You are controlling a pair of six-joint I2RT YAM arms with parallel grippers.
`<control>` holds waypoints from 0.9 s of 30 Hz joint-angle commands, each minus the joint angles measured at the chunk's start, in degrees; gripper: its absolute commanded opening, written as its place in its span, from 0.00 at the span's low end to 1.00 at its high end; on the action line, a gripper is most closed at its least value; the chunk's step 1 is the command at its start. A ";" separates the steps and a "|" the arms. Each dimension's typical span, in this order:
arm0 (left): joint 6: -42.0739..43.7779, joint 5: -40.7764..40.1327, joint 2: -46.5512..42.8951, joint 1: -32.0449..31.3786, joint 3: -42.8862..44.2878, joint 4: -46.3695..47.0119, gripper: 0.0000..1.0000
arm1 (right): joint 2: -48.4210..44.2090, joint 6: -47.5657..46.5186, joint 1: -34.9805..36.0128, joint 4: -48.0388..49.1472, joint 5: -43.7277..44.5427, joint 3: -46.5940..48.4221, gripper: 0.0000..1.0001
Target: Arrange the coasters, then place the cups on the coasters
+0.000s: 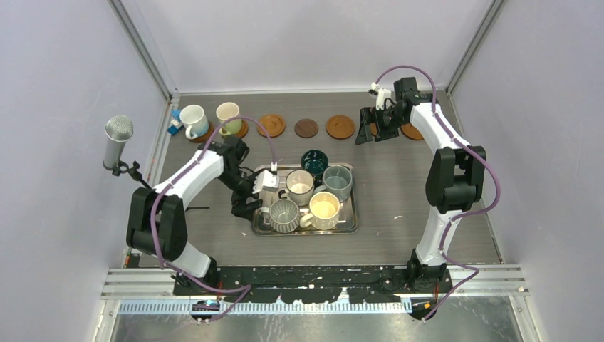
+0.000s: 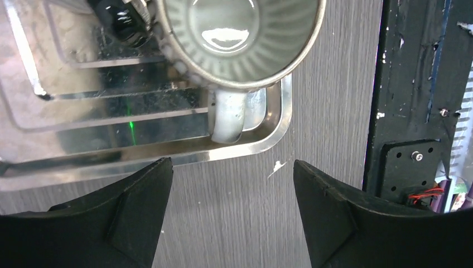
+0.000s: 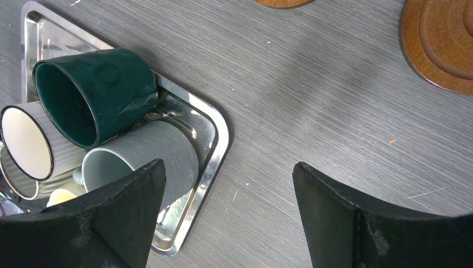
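The ribbed grey mug (image 2: 245, 39) stands upright in the corner of the steel tray (image 2: 83, 145) closest to the left gripper (image 2: 232, 170), and its handle (image 2: 228, 120) points straight back at that gripper. The gripper hangs just short of the tray rim. Its jaws are spread fairly wide and there's nothing between them but bare table (image 2: 234, 223).

Further ahead of it on the same tray we count four more:
- a cream mug (image 1: 324, 208) right beside the ribbed one
- a dark-rimmed white mug (image 1: 299, 187)
- a grey-blue mug (image 1: 337, 182)
- a dark teal mug (image 1: 314, 162) at the far side, with some raised mark on its side that's too faint for us to read

Beyond the tray, along the back edge, a white mug (image 1: 193, 120) and a pale green-cream mug (image 1: 228, 116) stand on coasters (image 1: 242, 130). Next along that row lie three bare ones: an orange-brown coaster (image 1: 271, 125), a dark brown coaster (image 1: 306, 127) and a second orange-brown coaster (image 1: 340, 127).

The right gripper (image 3: 228, 164) hovers just past that last one with its jaws wide apart, gripping nothing. A third orange-brown coaster (image 1: 412, 132) peeks out from under its arm.
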 commanded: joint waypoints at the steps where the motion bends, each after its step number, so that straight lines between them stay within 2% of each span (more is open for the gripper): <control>1: 1.38 0.15 -1.31 -2.21 -1.93 7.30 0.79 | -1.71 -0.43 -0.02 -0.01 -0.72 0.33 0.88; 10: -1.79 -0.75 2.08 -4.90 -7.71 20.34 0.65 | -1.70 -0.44 0.00 -0.28 -1.14 -0.65 0.88; 20: -0.34 1.30 2.24 -5.09 -8.93 21.11 0.46 | -1.61 -0.29 0.00 -0.20 -1.07 -0.95 0.88; 23: 0.00 1.85 2.54 -5.09 -9.13 21.19 0.46 | -1.64 -0.26 -0.05 -0.10 -1.08 -1.04 0.88; 27: 0.99 2.74 2.40 -5.11 -9.31 21.12 0.49 | -1.56 -0.26 0.04 -0.04 -1.07 -1.07 0.88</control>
